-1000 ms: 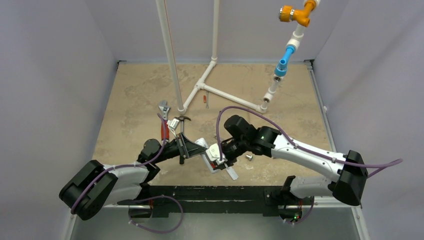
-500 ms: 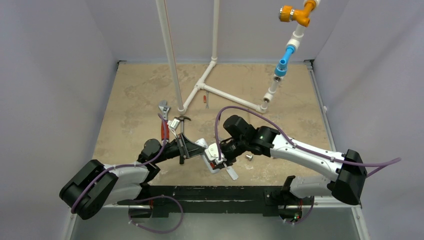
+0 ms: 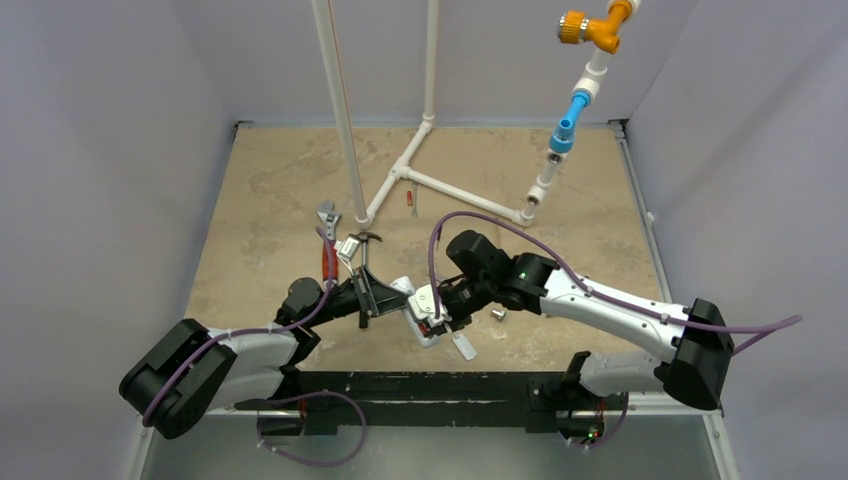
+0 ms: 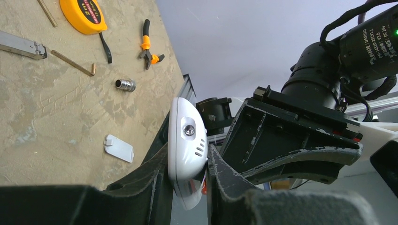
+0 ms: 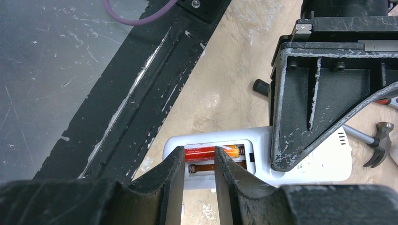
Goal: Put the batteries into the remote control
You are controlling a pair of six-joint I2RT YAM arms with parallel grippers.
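Clamping slim white plastic remote control (image 4: pixel 187 136) in left gripper (image 4: pixel 190 183), lower centre, above sandy worktop (image 3: pixel 260 200). Straddling orange-red cylindrical battery (image 5: pixel 206 151) in its back recess with right gripper (image 5: pixel 199 161); pinching or not, unclear.

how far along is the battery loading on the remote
About half done. One orange-red cylindrical battery already lies in the open recess of the slim white rectangular remote control. The left gripper clamps the remote while the right gripper hovers at the battery, slightly open. Remaining: the other slot is still empty, and the small white plastic cover lies on the table.
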